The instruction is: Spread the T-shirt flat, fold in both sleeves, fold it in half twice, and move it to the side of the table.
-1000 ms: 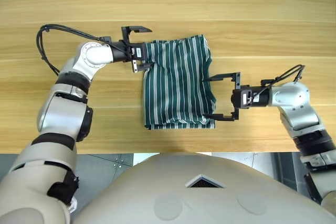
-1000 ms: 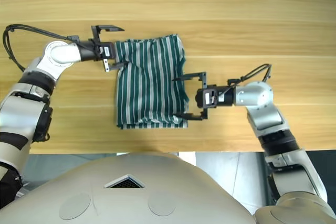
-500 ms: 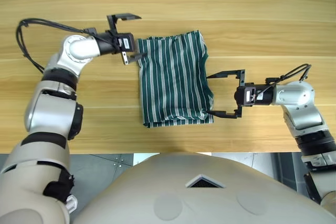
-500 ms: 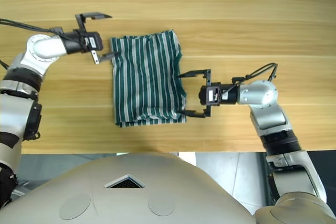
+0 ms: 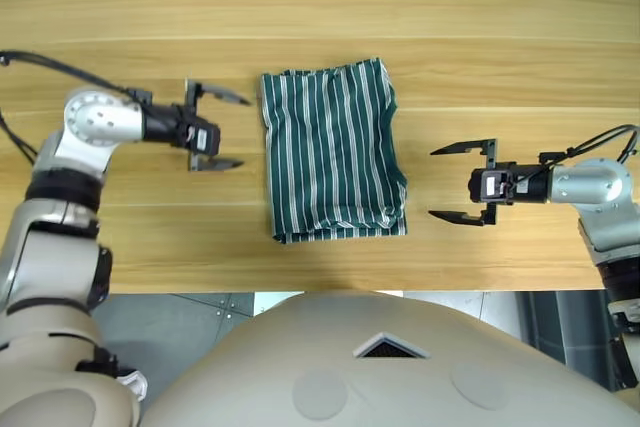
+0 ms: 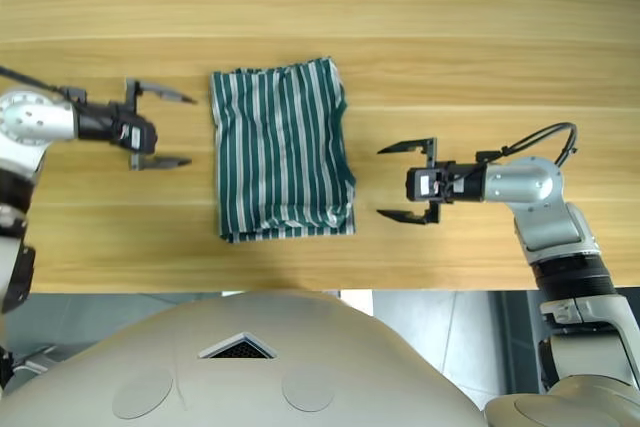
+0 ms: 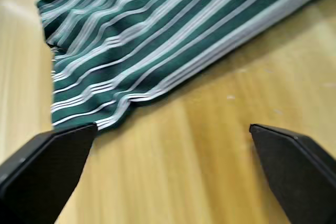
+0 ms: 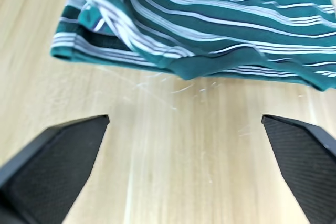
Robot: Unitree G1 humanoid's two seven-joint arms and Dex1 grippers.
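1. Left eye view: the T-shirt [image 5: 332, 152] lies folded into a compact striped rectangle near the middle of the bench [image 5: 320, 7], its lower edge fairly near the bench's front edge. It is not at the side.
2. The left tool [image 5: 244, 132] hovers just beside the shirt's left edge, fingers spread wide and holding nothing.
3. The right tool [image 5: 432, 183] sits a little off the shirt's right edge, clear of the cloth, also spread and empty.
4. The folding looks finished, so what likely remains is moving the bundle to the side.
5. Risk one — the right wrist view shows the layers on that edge splayed, with one fold bulging out. A pinch that catches only the top layer would probably peel the stack open.
6. Risk two — dragging the shirt across the wood from one side could bunch the lower layers and skew the rectangle.
7. Risk three: a slide that drifts toward the front edge could let a corner droop off the bench.
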